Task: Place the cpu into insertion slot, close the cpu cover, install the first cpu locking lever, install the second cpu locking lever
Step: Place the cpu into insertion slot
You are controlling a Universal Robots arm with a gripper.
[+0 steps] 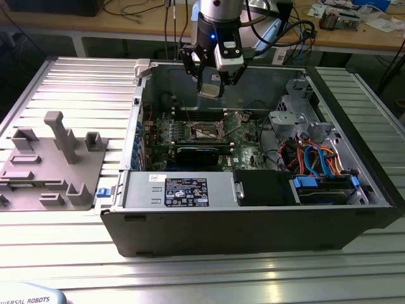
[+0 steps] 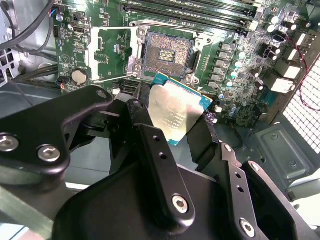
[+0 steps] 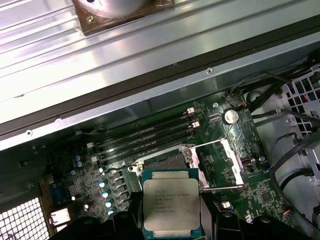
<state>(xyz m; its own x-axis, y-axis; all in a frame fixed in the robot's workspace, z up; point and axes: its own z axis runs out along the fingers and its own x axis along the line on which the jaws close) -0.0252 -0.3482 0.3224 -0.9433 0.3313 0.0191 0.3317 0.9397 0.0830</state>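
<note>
The gripper (image 1: 212, 83) (image 2: 172, 125) is closed on the cpu (image 1: 209, 90) (image 2: 180, 107) (image 3: 172, 207). Its black fingers (image 2: 145, 117) press on two opposite edges of the chip, and the dull silver top faces both wrist cameras. In the exterior view the cpu hangs in the air inside the open case (image 1: 253, 234), close to the case's far wall and clear above the green board (image 1: 243, 142) (image 2: 240, 75) (image 3: 260, 190).

The slot (image 1: 205, 132) (image 2: 167, 54) (image 3: 162, 162) lies bare on the board below, with its dark centre and silvery rim showing. The cpu is apart from it, and in the first wrist view the chip hides part of the slot's rim. The cover (image 2: 112, 52) (image 3: 222, 165) is swung open off the slot and lies beside it, on the side toward the coin cell (image 2: 79, 76) (image 3: 230, 116). Its cut-out middle shows the board beneath.

Long memory slots (image 2: 200, 10) (image 3: 145, 137) run along the slot's other side, near the case wall.

At the case's near edge sit a grey labelled box (image 1: 183, 190) and a black box (image 1: 266, 187) side by side. Blue and orange cables (image 1: 313, 155) fill the corner on the exterior view's right.

The case stands mid-table on the ribbed metal table (image 1: 209, 272). A grey fixture plate (image 1: 50, 164) lies close beside it, by the table edge on the exterior view's left.
</note>
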